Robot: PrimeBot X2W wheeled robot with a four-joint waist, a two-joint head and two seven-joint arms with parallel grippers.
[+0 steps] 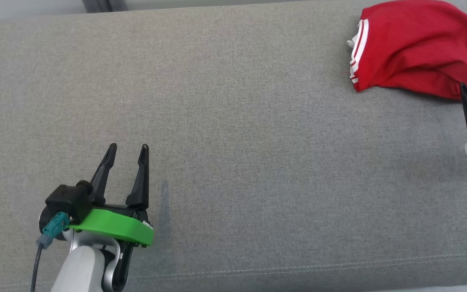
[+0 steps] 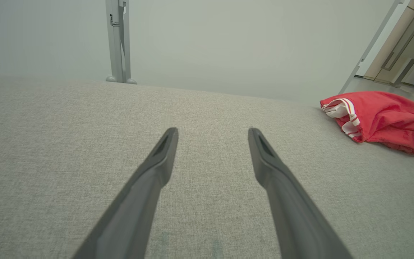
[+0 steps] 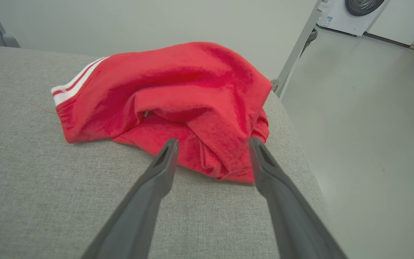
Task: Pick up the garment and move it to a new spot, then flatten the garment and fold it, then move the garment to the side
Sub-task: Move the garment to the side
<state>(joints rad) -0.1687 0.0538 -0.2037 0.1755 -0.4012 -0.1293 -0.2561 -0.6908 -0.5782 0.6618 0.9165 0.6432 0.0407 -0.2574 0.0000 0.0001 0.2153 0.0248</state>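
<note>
The garment (image 1: 416, 44) is red with white-striped trim and lies bunched up at the far right of the grey cushion. In the right wrist view the garment (image 3: 178, 97) is just beyond my right gripper (image 3: 212, 144), which is open, its tips over the cloth's near edge. One of that gripper's fingers (image 1: 466, 103) shows at the right edge of the head view, pointing at the cloth. My left gripper (image 1: 130, 152) stands open and empty at the lower left, far from the garment (image 2: 383, 118).
The grey fabric cushion (image 1: 233, 142) spans the head view. Its right edge (image 3: 300, 151) drops to a pale floor just past the garment. A metal post (image 2: 119, 39) stands behind the cushion, and a washing machine (image 3: 354, 14) sits far off.
</note>
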